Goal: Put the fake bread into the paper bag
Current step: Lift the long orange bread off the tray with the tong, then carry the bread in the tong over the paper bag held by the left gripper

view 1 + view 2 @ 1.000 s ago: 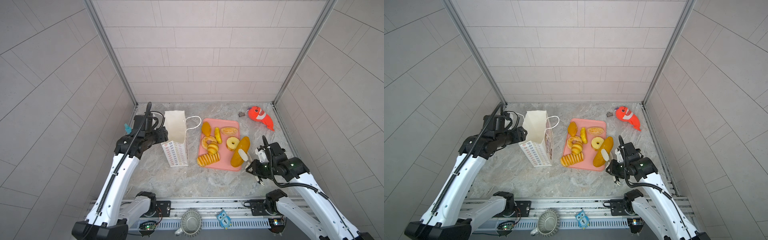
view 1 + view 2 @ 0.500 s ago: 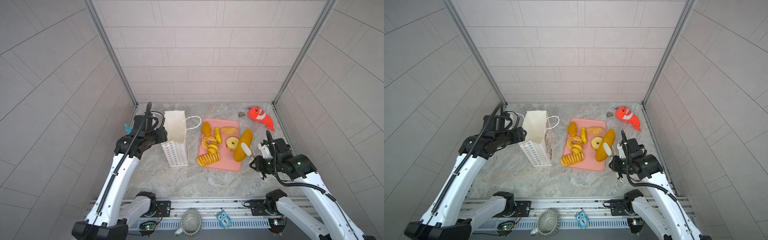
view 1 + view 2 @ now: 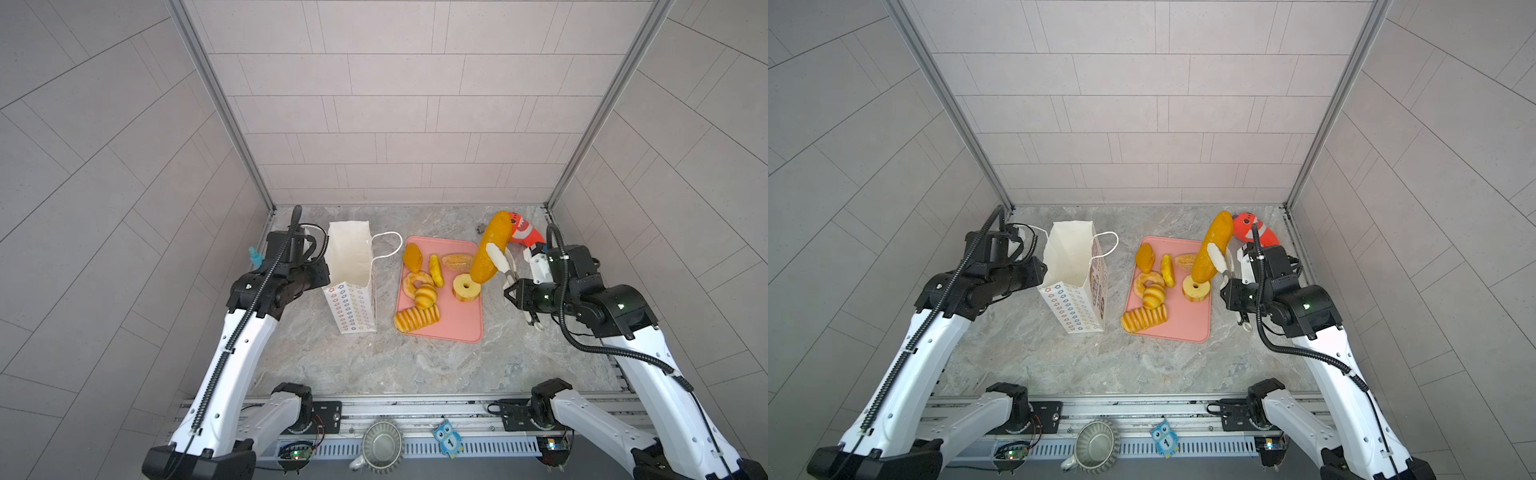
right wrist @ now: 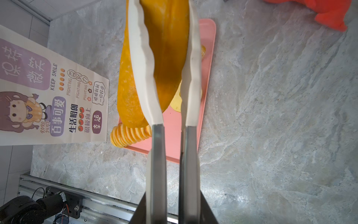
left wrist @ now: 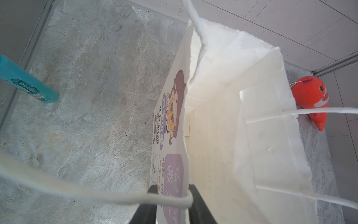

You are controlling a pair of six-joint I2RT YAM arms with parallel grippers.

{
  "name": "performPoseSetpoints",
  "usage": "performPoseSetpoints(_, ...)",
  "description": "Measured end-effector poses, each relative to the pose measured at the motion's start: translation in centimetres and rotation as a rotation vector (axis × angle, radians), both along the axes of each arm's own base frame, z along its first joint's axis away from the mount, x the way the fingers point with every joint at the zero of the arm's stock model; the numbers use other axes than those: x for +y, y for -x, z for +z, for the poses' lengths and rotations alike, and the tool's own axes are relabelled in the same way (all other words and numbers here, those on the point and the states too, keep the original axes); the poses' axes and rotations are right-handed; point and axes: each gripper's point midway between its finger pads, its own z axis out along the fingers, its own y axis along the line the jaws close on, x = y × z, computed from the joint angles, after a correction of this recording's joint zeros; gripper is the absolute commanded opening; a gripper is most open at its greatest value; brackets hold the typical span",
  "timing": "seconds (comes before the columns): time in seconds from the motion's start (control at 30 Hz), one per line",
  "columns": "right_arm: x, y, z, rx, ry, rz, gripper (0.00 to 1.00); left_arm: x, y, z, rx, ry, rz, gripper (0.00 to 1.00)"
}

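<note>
The paper bag (image 3: 351,266) (image 3: 1071,266) stands upright and open-mouthed, left of a pink tray (image 3: 461,320) (image 3: 1187,324). My left gripper (image 3: 326,270) (image 5: 172,189) straddles the bag's left rim. One finger is outside, one inside, the cord handle lies across them, and a gap still shows. My right gripper (image 3: 500,259) (image 4: 162,7) is shut on a long orange loaf of fake bread (image 3: 492,245) (image 3: 1214,245) (image 4: 166,58), held nearly upright above the tray's right edge. An oval loaf (image 3: 412,257), a ring doughnut (image 3: 465,287) and a ridged roll (image 3: 415,319) lie among several pieces on the tray.
An orange-red plush fish (image 3: 524,232) (image 5: 310,97) lies in the back right corner, just behind the raised loaf. A teal tube (image 3: 254,257) (image 5: 25,81) stands by the left wall. Tiled walls close in three sides, and a metal rail runs along the front.
My right gripper has lifted the long loaf off the tray and tipped it upright, moving up and back. My left gripper's jaws have narrowed around the bag's rim.
</note>
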Motion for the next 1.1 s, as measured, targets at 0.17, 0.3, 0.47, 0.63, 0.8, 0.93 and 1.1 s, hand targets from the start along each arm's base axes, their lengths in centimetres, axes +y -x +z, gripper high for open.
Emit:
performPoseSetpoints(0.17, 0.6, -1.5, 2.1, -0.043, 0.001, 0.011, 0.28, -0.1, 0.1, 0.2, -0.003, 0.012, 0.001, 0.28)
performPoseSetpoints(0.3, 1.5, -2.6, 3.9, -0.083, -0.005, 0.031, 0.27, -0.2, 0.2, 0.2, -0.002, 0.018, -0.001, 0.27)
performPoseSetpoints(0.47, 2.8, -3.5, 6.2, -0.139, -0.010, 0.064, 0.27, -0.2, 0.2, 0.2, -0.001, 0.020, -0.003, 0.26)
performPoseSetpoints(0.63, 4.7, -3.9, 8.6, -0.204, -0.019, 0.117, 0.27, -0.3, 0.2, 0.2, 0.000, 0.027, -0.001, 0.23)
performPoseSetpoints(0.8, 7.3, -4.0, 10.2, -0.240, -0.020, 0.185, 0.27, -0.4, 0.2, 0.2, 0.001, 0.030, -0.002, 0.20)
performPoseSetpoints(0.93, 9.6, -4.1, 11.2, -0.261, -0.017, 0.241, 0.27, -0.4, 0.2, 0.2, 0.001, 0.034, 0.001, 0.18)
performPoseSetpoints(1.1, 12.2, -4.0, 12.3, -0.288, -0.010, 0.300, 0.26, -0.4, 0.2, 0.2, 0.001, 0.035, 0.003, 0.17)
